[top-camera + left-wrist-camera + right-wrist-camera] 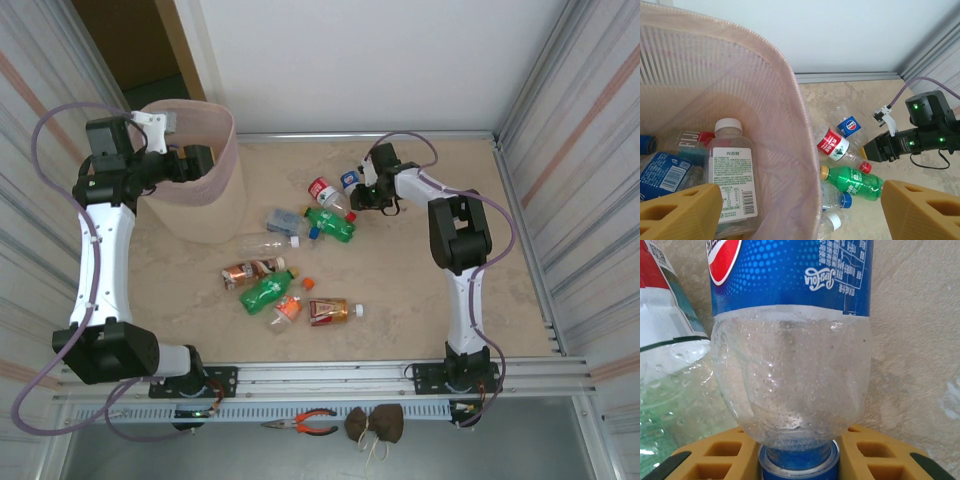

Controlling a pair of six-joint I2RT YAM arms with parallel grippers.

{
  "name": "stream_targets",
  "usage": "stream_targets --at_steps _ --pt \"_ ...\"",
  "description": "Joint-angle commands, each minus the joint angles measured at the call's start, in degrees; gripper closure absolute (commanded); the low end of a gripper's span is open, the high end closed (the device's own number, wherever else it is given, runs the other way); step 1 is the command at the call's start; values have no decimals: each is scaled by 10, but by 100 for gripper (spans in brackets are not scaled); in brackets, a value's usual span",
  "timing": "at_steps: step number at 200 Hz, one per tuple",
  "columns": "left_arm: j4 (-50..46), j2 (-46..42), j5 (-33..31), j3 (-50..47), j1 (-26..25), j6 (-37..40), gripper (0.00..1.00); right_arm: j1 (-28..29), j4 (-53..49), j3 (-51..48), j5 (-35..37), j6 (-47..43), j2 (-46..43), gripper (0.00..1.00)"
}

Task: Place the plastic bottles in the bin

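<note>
Nine or so bottles [265, 292], by my count, lie loose on the surface [420, 300]; more sit in the bin [225, 150]. Right hand [797, 452]: closed on the blue-label bottle [790, 365] at its neck, its long axis running straight out from the fingers, beside a red-label bottle [320, 190]. Left hand [200, 162]: wide open, empty, over the bin. I judge the bin well left of my held bottle.

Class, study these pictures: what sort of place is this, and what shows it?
Probably a robotics lab test cell: a left arm and right arm bolted to a metal rail, panel walls closing in the table, and plastic bottles scattered beside a lined bin.
</note>
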Motion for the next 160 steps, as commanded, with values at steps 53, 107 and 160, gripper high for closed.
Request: stream_targets --at_steps 53,107,160 --pt "34 -18 36 -11 4 -26 17 -15 40 -98 74 -64 -131 76" --pt "51 -22 58 -14 4 -45 19 -15 150 -215 118 -221 -248 78" --pt "50 -20 76 -5 -7 -50 20 -1 212 -266 89 -415 -341 80"
